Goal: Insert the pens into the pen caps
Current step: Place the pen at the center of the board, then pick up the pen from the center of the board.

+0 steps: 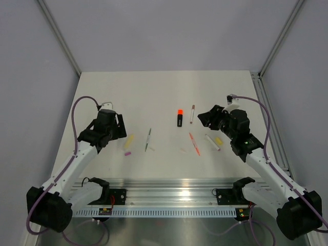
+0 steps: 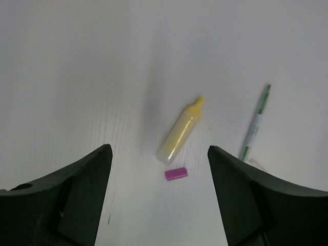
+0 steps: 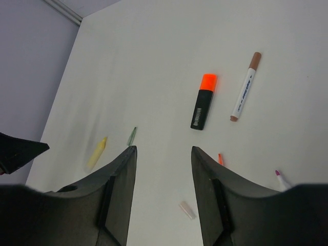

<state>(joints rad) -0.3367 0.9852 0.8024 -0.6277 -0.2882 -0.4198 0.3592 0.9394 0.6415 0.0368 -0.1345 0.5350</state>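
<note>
Flat white matt worktop, rectangular, seen from above. The same worktop fills the left wrist view and most of the right wrist view. Plain pale grey panel walls enclose it at the back and on both sides. Slim silver metal corner struts rise from the two back corners, and one strut shows in the right wrist view. A ribbed silver aluminium rail runs along the near edge.

Print on black highlighter, white pen: unreadable.
</note>
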